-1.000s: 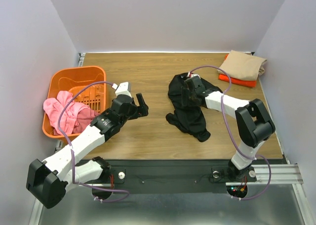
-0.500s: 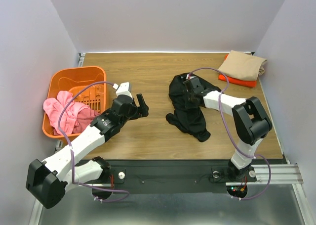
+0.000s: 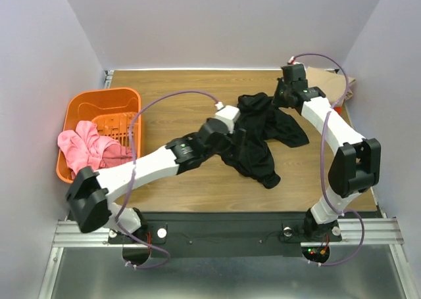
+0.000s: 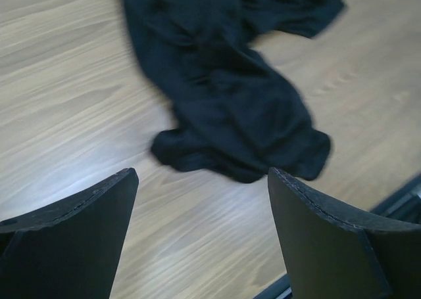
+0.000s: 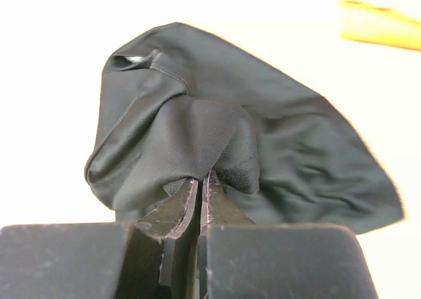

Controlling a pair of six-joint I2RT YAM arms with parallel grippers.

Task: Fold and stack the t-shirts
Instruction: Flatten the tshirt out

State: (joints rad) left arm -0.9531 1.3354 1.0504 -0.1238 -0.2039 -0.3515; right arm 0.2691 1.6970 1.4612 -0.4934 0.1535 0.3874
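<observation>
Black t-shirt (image 3: pixel 258 160) — one — pinched in right jaws; left jaws gape wide over it.

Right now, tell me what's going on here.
The right gripper is shut on a bunch of the black t-shirt, holding that end toward the far right. The left gripper hovers open by the shirt's other end, which lies on the table. Pink clothes sit in the orange basket at left.
</observation>
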